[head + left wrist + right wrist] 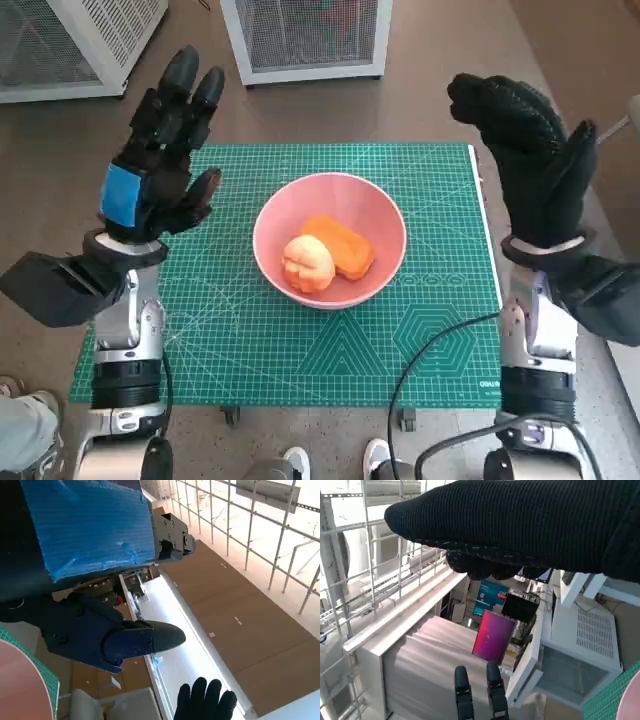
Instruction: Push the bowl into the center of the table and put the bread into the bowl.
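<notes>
While both the left hand [160,165] and right hand [530,160] hover raised, fingers apart and empty, the bread [338,245] lies inside the bowl [385,215] near the table's [250,340] centre; a careless lowering arm could knock the bowl off-centre.

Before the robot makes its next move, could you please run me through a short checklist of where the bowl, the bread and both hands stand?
1. Pink bowl near the middle of the green mat: ok.
2. Bread in the bowl: ok; a round roll and an orange loaf lie inside, touching.
3. Left hand holds nothing: ok; it is raised beside the bowl, apart from it, fingers spread.
4. Right hand holds nothing: ok; it is raised at the mat's right edge, away from the bowl.
5. Bread left outside the bowl: ok, none seen on the mat.
</notes>
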You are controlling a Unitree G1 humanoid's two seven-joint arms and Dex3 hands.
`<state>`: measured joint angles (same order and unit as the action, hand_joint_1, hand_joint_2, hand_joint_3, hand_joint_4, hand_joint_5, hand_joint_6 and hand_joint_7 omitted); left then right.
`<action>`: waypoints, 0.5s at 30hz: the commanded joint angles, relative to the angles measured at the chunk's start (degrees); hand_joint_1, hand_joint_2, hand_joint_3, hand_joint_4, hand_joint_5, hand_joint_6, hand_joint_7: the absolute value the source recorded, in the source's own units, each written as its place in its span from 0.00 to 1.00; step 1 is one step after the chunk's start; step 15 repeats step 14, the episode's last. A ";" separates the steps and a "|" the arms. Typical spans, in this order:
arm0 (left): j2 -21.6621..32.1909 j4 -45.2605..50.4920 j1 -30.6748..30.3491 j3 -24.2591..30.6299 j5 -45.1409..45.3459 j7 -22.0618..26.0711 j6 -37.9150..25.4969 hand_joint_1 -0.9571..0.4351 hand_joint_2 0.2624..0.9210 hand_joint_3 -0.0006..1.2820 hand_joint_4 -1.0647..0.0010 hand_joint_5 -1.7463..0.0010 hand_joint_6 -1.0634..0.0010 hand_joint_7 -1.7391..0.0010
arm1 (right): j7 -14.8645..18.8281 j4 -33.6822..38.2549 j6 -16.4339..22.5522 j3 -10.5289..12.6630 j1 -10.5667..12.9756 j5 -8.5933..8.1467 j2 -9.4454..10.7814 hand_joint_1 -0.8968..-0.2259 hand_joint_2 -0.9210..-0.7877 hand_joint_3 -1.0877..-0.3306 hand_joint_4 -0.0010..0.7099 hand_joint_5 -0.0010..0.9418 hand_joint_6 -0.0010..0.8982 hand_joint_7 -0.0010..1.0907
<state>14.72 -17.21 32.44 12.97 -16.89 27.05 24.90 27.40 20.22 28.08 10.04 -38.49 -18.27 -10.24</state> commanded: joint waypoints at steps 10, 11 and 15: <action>0.86 0.03 -1.14 -0.60 0.03 0.94 0.63 0.20 1.00 0.39 0.82 1.00 0.80 0.99 | -0.73 -0.54 -2.10 -0.14 0.54 0.25 -0.41 0.39 0.00 0.37 0.25 0.00 0.15 0.15; 0.91 -0.07 -1.14 -0.65 0.14 0.93 0.70 0.20 1.00 0.39 0.82 1.00 0.80 0.99 | -0.79 -0.52 -2.19 -0.15 0.47 0.25 -0.39 0.39 0.00 0.37 0.25 0.00 0.15 0.15; 1.05 -0.16 -1.23 -0.78 0.32 0.94 0.85 0.20 1.00 0.39 0.82 1.00 0.80 0.99 | -0.97 -0.51 -2.38 -0.20 0.33 0.32 -0.32 0.39 0.00 0.37 0.25 0.00 0.15 0.15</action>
